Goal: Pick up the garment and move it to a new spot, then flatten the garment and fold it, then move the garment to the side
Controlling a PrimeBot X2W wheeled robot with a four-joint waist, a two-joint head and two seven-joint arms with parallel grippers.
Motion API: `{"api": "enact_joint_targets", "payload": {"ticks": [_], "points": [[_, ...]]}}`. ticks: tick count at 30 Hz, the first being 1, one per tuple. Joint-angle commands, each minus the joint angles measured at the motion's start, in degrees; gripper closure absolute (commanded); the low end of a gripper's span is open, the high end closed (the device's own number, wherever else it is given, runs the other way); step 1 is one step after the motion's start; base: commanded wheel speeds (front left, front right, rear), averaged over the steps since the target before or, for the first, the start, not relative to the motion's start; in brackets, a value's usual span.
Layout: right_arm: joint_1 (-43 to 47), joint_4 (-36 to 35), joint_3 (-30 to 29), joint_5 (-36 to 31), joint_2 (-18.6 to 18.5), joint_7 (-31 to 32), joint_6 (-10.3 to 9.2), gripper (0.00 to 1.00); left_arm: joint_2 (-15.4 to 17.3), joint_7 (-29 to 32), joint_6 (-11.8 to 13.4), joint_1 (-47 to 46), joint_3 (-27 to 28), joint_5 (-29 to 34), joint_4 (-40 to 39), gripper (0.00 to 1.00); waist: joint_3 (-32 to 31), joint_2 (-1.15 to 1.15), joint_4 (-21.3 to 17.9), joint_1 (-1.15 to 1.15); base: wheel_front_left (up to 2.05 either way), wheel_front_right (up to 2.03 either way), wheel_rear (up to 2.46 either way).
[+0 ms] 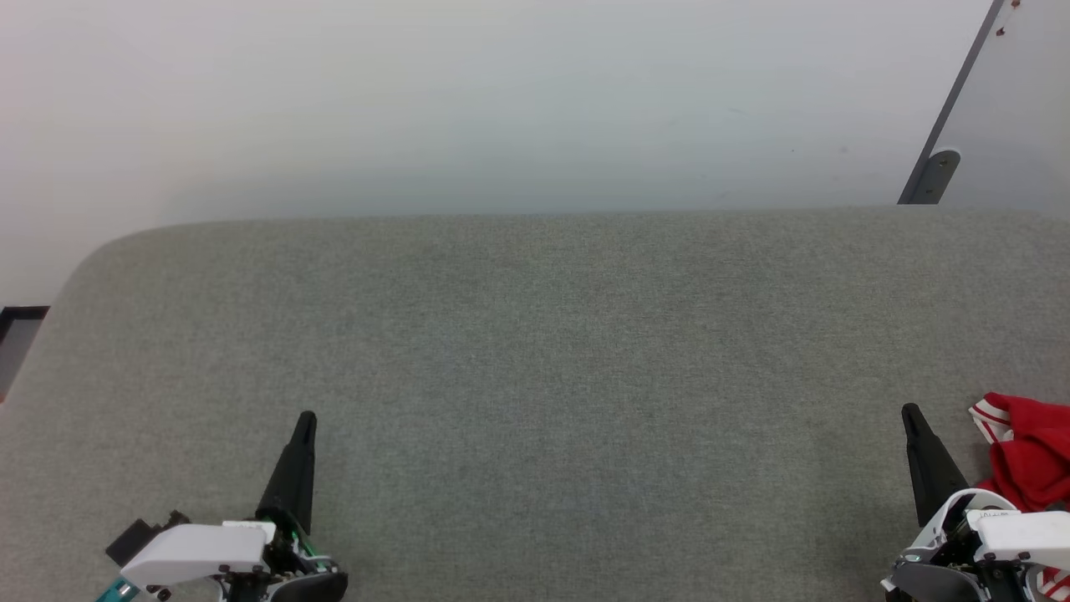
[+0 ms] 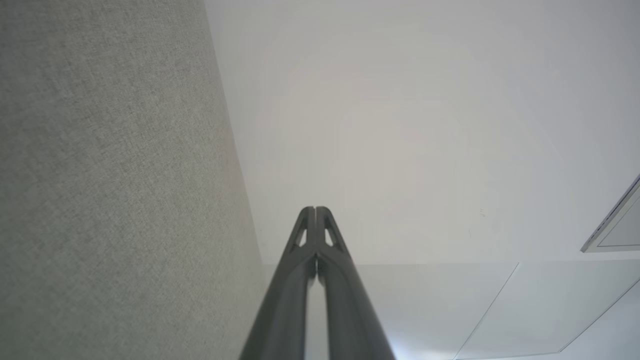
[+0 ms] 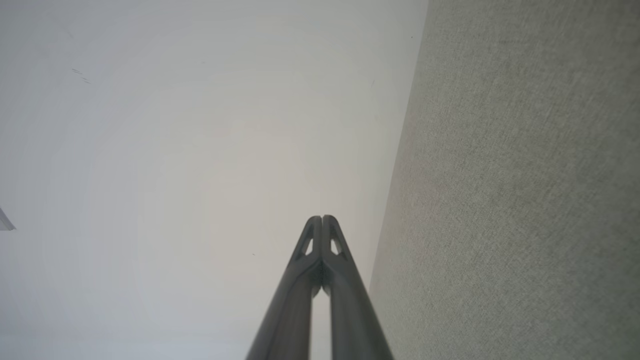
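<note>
Red knit cloth, soft and crumpled into a rounded heap, is the garment [image 1: 1032, 456]; a red-and-white striped band of trim curls at its upper left edge, and the rest of it is cut off by the right border of the head view. It lies on a table top [image 1: 535, 334] covered in grey woven fabric with a fine, slightly speckled weave, flat and matte, stretching far to the left of the garment and ending in a rounded corner. Just left of the garment stands the right gripper [image 1: 913, 415], its two long dark tapered fingers pressed together to a single point and holding nothing; its glossy white housing overlaps the garment's lower edge, and whether they touch cannot be told. The right wrist view shows those same fingers [image 3: 322, 218] meeting at the tips, with small triangular cut-outs behind them. Well to the left of the garment, across bare grey fabric, the left gripper [image 1: 305, 420] likewise has its dark fingers together and empty, as its own wrist view [image 2: 315, 210] shows. Beyond the table, above the garment, a slanted grey metal strip [image 1: 940, 167] with a rounded foot crosses a smooth, pale background.
</note>
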Motion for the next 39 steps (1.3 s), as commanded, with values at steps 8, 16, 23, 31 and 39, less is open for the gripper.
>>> {"api": "enact_joint_targets", "payload": {"ticks": [8,16,23,31,39], "points": [[-0.19,0.06,-0.06,-0.05,0.15,0.20,-0.08,1.00,-0.12,0.10,0.08,-0.60,0.17,0.26,0.12,1.00,0.00,0.00,0.00,0.00,0.00,0.00,0.00],[-0.19,0.06,-0.07,-0.06,0.15,0.21,-0.08,1.00,-0.13,0.12,0.08,-0.60,0.18,0.24,0.12,1.00,0.00,0.00,0.00,0.00,0.00,0.00,0.00],[-0.20,0.07,-0.09,-0.07,0.16,0.22,-0.08,1.00,-0.15,0.14,0.08,-0.60,0.20,0.25,0.11,1.00,0.00,0.00,0.00,0.00,0.00,0.00,0.00],[-0.20,0.07,-0.09,-0.08,0.17,0.23,-0.08,1.00,-0.15,0.15,0.08,-0.60,0.21,0.27,0.11,1.00,0.00,0.00,0.00,0.00,0.00,0.00,0.00],[-0.20,0.07,-0.09,-0.09,0.17,0.18,-0.08,1.00,-0.16,0.16,0.08,-0.60,0.22,0.28,0.11,1.00,0.00,0.00,0.00,0.00,0.00,0.00,0.00]]}}
